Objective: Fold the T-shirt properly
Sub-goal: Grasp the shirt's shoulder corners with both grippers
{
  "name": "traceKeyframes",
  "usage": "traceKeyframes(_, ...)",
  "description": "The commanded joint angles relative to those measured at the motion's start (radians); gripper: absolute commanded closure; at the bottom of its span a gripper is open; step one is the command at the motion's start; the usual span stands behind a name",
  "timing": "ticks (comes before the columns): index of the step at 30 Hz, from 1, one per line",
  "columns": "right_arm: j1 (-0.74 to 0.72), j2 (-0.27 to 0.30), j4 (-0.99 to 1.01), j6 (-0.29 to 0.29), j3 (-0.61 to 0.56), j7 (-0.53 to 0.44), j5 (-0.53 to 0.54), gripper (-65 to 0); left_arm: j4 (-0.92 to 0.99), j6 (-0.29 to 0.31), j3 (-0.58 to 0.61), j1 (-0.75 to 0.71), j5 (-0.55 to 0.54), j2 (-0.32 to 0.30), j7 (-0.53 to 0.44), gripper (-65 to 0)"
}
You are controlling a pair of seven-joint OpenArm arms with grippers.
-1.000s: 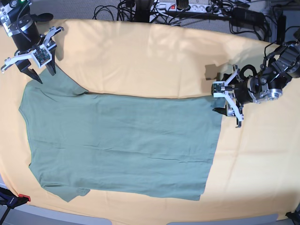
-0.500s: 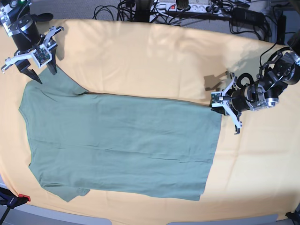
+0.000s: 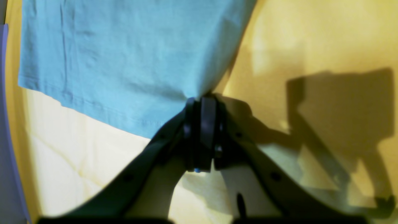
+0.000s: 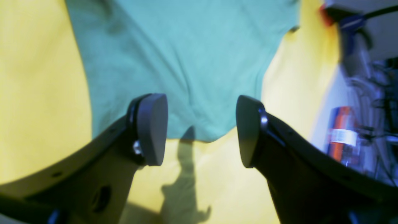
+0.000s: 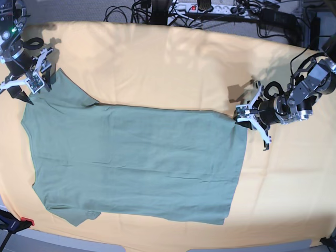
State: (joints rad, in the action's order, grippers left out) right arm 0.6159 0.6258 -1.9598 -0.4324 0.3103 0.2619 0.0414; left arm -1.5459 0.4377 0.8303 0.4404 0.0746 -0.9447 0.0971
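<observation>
T-shirt (image 5: 136, 160) lies flat on the yellow cloth (image 5: 173, 68) over the desk, long axis running pincer to pincer: left pincer (image 3: 200, 104) pinching its hem corner, right pincer (image 4: 199, 130) spread just off the sleeve edge, not gripping.

**No legible text in any view**

Nothing can be read anywhere. The T-shirt (image 5: 134, 160) is plain, with no print. An orange cylindrical object (image 4: 341, 137) at the right edge of the right wrist view bears a pale label, but it is too blurred to make out. The power strip (image 5: 207, 7) at the top of the base view shows no readable markings.
</observation>
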Motion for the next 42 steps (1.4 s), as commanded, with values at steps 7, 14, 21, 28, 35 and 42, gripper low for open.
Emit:
traceKeyframes(7, -0.101, 0.029, 0.161, -0.067, 0.010, 0.021, 0.136, -35.7, -0.011, -0.008, -0.010, 0.020, -0.010, -0.017, -0.014, 0.0)
traceKeyframes(14, -0.185, 0.029, 0.303, -0.106, 0.010, 0.050, 0.224, -35.7, -0.011, -0.008, -0.010, 0.020, -0.010, -0.017, -0.014, 0.0)
traceKeyframes(21, -0.218, 0.028, 0.393, -0.103, -0.011, 0.048, 0.224, -35.7, -0.011, -0.008, -0.010, 0.020, -0.009, -0.017, -0.015, 0.0)
traceKeyframes(28, -0.223, 0.028, 0.409, 0.002, -0.057, 0.045, 0.173, -35.7, -0.012, -0.008, -0.010, 0.020, -0.009, -0.017, -0.019, 0.0)
traceKeyframes(35, -0.250, 0.028, 0.412, 0.063, -0.141, 0.065, 0.134, -31.3, -0.012, -0.008, -0.010, 0.020, -0.009, -0.017, -0.018, 0.0)
traceKeyframes(42, -0.250, 0.026, 0.412, 0.068, -0.159, 0.072, 0.134, 0.0, -0.011, -0.008, -0.010, 0.021, -0.009, -0.017, -0.018, 0.0)
